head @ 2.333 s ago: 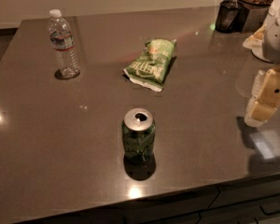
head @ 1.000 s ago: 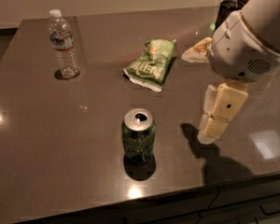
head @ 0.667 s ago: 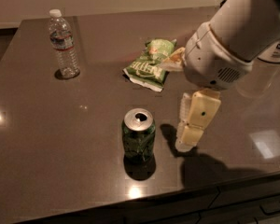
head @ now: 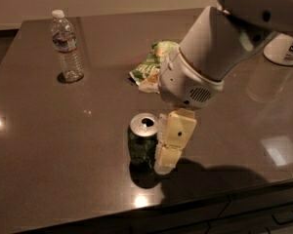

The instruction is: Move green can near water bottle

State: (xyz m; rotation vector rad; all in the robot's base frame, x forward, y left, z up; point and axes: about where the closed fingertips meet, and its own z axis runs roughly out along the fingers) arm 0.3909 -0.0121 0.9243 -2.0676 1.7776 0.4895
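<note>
Pincer [head: 167, 154] is low over the counter [head: 53, 145], right up vs. the right side of the green can [head: 142, 144]; it's touching or just beside it, I can't say which. The pincer is fully open. Green can stands upright near the front edge, approx. mid-counter, silver top w/ opening facing up. Water bottle [head: 67, 45] is upright at back left, well apart from the can. Light green chip bag [head: 147, 68] lies flat further back, partly hidden behind my arm [head: 212, 52]. White container [head: 285, 48] at far right, partly cut off by the arm.
</note>
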